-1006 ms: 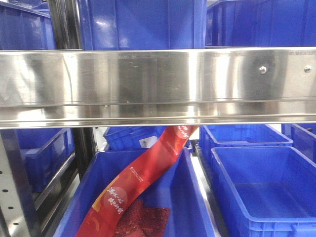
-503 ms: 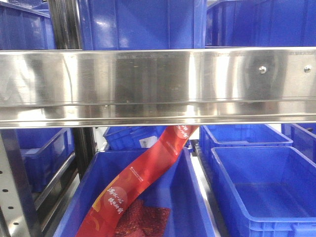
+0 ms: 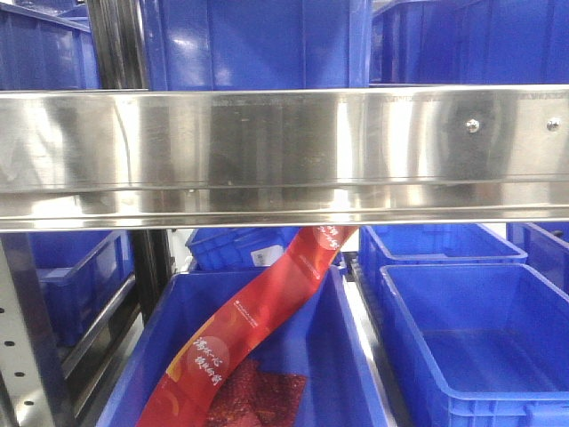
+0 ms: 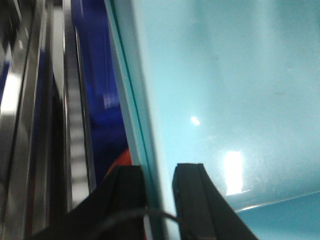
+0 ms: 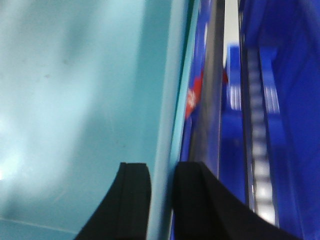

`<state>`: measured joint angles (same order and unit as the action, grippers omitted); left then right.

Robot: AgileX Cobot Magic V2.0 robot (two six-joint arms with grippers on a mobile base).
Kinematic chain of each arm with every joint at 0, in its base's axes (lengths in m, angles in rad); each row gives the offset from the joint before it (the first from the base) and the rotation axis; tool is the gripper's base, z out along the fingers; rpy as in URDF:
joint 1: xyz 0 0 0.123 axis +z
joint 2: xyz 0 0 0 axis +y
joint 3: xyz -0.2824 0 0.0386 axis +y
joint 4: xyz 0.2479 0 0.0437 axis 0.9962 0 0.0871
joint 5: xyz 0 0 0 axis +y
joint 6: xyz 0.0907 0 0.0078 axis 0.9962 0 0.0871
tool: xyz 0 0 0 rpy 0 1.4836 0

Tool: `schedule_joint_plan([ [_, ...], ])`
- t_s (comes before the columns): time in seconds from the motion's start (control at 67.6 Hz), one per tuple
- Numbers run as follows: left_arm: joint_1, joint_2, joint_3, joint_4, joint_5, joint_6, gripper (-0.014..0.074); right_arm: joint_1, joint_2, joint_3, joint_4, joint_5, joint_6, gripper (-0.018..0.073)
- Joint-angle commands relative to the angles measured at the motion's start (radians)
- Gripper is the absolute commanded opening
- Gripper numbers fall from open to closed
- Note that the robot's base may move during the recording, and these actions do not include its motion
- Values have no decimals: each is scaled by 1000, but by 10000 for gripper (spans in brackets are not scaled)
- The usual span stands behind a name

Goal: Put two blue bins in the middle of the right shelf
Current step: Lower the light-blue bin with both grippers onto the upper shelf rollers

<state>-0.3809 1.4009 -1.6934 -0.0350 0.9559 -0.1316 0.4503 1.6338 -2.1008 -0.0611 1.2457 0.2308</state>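
A pale sky-blue bin fills the left wrist view [image 4: 225, 90] and the right wrist view [image 5: 75, 100]; only its smooth inside and side rims show. My left gripper [image 4: 159, 175] is shut on the bin's left rim, one finger outside and one inside. My right gripper [image 5: 162, 172] is shut on the bin's right rim in the same way. A second pale bin is not in view. Neither the pale bin nor the grippers show in the front view.
A steel shelf beam [image 3: 284, 156] crosses the front view. Dark royal-blue bins stand above it and below it; one below [image 3: 347, 356] holds a red banner [image 3: 258, 325] and red packets, another [image 3: 480, 347] sits to its right. A steel upright [image 3: 27, 338] stands at the left.
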Motion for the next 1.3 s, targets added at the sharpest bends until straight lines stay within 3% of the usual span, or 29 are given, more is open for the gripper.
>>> schedule_joint_plan([
  [0.0, -2, 12, 29, -5, -17, 16, -111, 0, 9, 10, -10, -25, -11, -154],
  [0.207, -2, 66, 126, 48, -20, 16, -111, 0, 50, 107, -5, -46, -11, -154],
  [0.473, -2, 109, 137, 65, -37, 16, -109, 0, 114, 172, -5, -69, -11, -154],
  [0.562, -2, 121, 137, 66, -39, 16, -57, 0, 120, 172, -5, -83, -11, -144],
  [0.665, -2, 122, 137, 66, -38, 16, 87, 0, 120, 172, -5, -90, -11, -7],
  [0.843, -2, 120, 137, 77, -51, 16, 419, 0, 120, 172, -5, -88, -11, 428],
  [0.917, -2, 116, 137, 88, -51, 16, 516, 0, 116, 172, -5, -82, -11, 535],
  [1.02, -2, 93, 137, 88, -47, 16, 587, 0, 99, 170, -5, -75, -11, 561],
  [1.287, -2, -46, 137, 117, -45, 16, 551, 0, -16, 170, -14, -66, -11, 558],
])
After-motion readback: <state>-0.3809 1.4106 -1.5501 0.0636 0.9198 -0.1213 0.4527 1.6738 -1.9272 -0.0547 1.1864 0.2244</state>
